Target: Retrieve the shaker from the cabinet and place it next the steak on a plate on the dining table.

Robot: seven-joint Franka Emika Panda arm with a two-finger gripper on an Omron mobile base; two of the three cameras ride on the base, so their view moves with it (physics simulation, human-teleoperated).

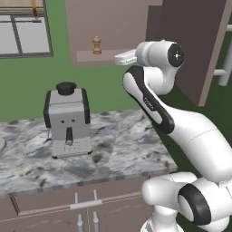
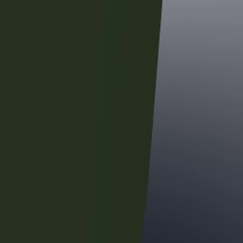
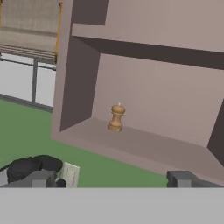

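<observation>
There is one shaker (image 1: 96, 45). It stands straight up on the bottom shelf of the cabinet (image 1: 118, 27), a bit left of the middle of the shelf, set back from the front edge. Nothing else is on that shelf with it. In the hand view the shaker (image 3: 116, 118) is tan and has a round knob on top, and the cabinet (image 3: 166, 100) has one more shelf board higher up. The cabinet door (image 1: 199, 41) is one tall flat panel, swung open on the right side.

The gripper (image 3: 109, 179) has two dark fingers, and they stand wide apart with nothing between them. It is in front of the shelf, below the shaker, and not touching it.

One white arm (image 1: 181, 131) bends up toward the cabinet. Under it is a marble counter (image 1: 127, 154). One grey coffee machine (image 1: 68, 120) sits on the counter, near its back edge and well away from the right corner. One window (image 1: 22, 31) is on the green wall at the left.
</observation>
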